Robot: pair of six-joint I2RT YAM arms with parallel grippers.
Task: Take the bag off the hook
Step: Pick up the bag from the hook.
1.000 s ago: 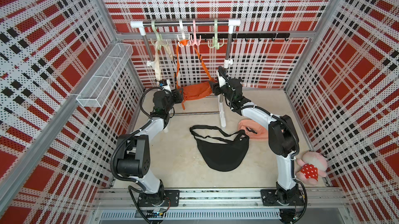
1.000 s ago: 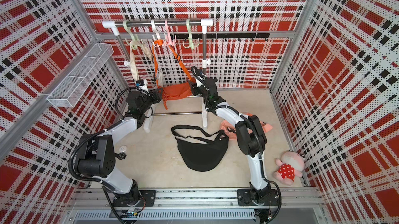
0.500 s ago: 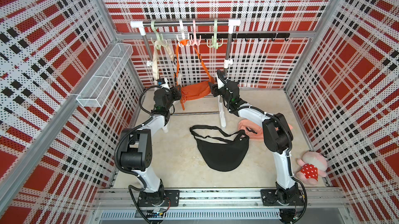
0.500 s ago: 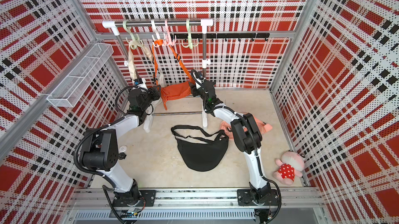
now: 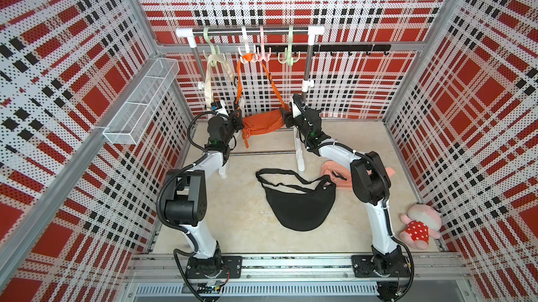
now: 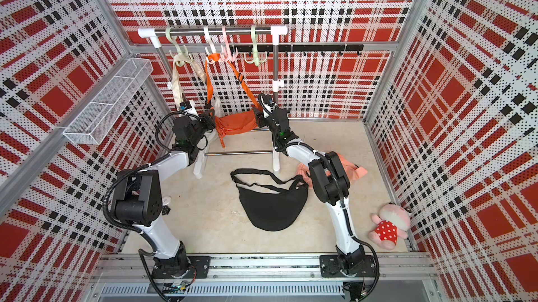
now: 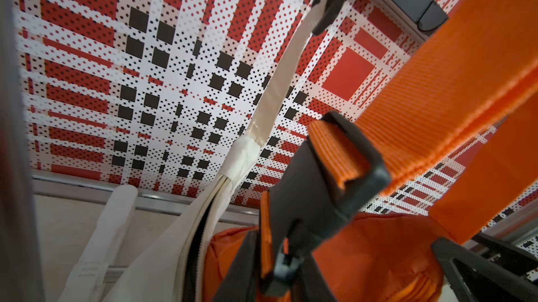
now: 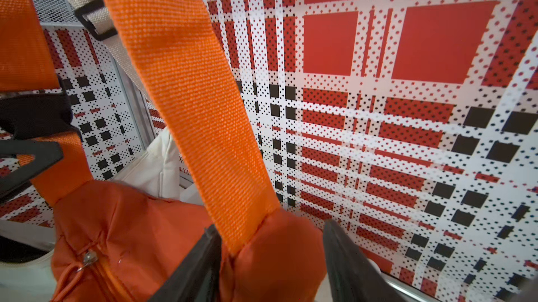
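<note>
Two arms bracket the orange bag (image 5: 263, 124) as it hangs low under the rail (image 5: 250, 31), its strap (image 5: 239, 82) looped over a white hook (image 5: 246, 50) in both top views. The right end effector (image 5: 286, 118) pinches the bag's corner just where the strap is sewn in. In the right wrist view, fabric bulges between its fingers (image 8: 346, 268). The left end effector (image 5: 237, 121) stands at the opposite end with the black buckle (image 7: 320, 184) between its jaws; whether it has bitten down I cannot tell.

From where I stand, the trouble lies overhead. The bag is off nothing yet, and the top of the strap sits among the hook's upturned prongs, with a pink hook (image 5: 263, 53) just beside. A pull outward or downward before the loop is lifted clear would likely drag on the rail and rock the light stand, or snag the webbing on the neighbour's prongs. An unsure hold on the left would let that end drop and swing.

The cream bag (image 7: 145, 257) hangs close against the left arm's side and could be caught up in the same grab. A black bag (image 5: 300, 207) lies on the surface below.
</note>
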